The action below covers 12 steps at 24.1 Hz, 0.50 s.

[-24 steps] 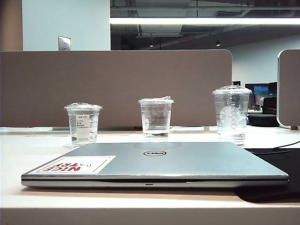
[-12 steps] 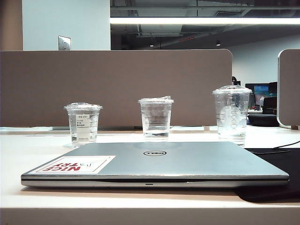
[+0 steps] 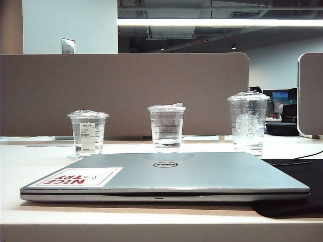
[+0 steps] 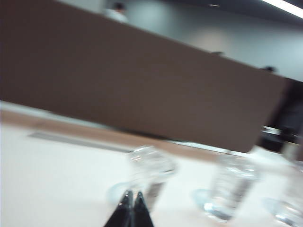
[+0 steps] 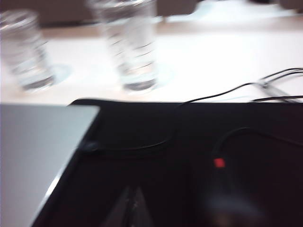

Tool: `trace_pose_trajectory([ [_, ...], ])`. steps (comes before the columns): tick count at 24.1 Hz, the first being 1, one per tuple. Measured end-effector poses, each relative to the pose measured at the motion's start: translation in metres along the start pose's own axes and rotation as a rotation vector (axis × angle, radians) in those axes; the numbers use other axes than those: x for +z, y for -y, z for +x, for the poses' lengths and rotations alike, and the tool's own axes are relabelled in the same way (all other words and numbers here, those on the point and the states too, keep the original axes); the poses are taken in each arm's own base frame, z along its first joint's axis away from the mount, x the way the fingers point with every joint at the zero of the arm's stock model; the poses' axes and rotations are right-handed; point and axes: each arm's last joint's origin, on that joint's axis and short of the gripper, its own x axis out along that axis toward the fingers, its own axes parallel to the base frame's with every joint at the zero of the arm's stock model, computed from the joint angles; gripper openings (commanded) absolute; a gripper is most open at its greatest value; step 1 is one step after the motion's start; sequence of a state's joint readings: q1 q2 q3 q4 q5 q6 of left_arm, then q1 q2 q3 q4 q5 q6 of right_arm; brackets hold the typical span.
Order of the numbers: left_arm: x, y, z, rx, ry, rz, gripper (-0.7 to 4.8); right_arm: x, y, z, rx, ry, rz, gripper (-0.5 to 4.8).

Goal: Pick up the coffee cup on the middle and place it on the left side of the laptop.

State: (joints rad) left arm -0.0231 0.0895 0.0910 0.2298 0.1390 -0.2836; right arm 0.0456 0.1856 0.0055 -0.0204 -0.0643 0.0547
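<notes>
The coffee cup (image 3: 166, 127), clear with a flat uneven lid and thin dark lines, stands in the middle of a row of three cups behind the closed silver Dell laptop (image 3: 166, 174). Neither arm shows in the exterior view. In the blurred left wrist view my left gripper (image 4: 133, 195) is shut and empty, high over the table on the near side of the short labelled cup (image 4: 150, 172), with the coffee cup (image 4: 231, 185) beside that. My right gripper (image 5: 132, 190) is shut and empty above a black mat (image 5: 189, 142), near the laptop's corner (image 5: 33, 142).
A short labelled cup (image 3: 88, 132) stands to the left of the coffee cup and a tall domed-lid cup (image 3: 248, 122) to its right. The black mat (image 3: 298, 186) with cables (image 5: 236, 90) lies right of the laptop. A brown partition (image 3: 126, 91) closes the back of the table.
The cups and the laptop stand where they were. The whole exterior picture has shifted a few pixels to the left. No arm has come into that view.
</notes>
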Motion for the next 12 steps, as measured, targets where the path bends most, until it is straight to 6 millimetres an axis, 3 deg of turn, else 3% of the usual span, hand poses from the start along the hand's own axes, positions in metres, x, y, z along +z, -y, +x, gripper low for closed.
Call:
trace_pose_trajectory([
  [3, 0.027, 0.009, 0.020, -0.104, -0.017, 0.071, -0.05, -0.005, -0.015, 0.003, 0.133, -0.066, -0.028, -0.05],
  [5, 0.038, 0.014, 0.056, -0.220, -0.123, 0.115, -0.02, -0.009, -0.023, 0.004, 0.202, -0.105, -0.046, -0.05],
  [8, 0.021, 0.016, 0.105, -0.338, -0.292, 0.126, 0.97, -0.010, -0.028, 0.003, 0.249, -0.108, -0.058, -0.05],
  [10, 0.007, 0.018, 0.131, -0.390, -0.364, 0.110, 1.89, -0.010, -0.029, 0.003, 0.258, -0.109, -0.060, -0.05],
  [12, -0.004, 0.020, 0.151, -0.432, -0.395, 0.101, 2.45, -0.010, -0.029, 0.003, 0.257, -0.109, -0.060, -0.05],
])
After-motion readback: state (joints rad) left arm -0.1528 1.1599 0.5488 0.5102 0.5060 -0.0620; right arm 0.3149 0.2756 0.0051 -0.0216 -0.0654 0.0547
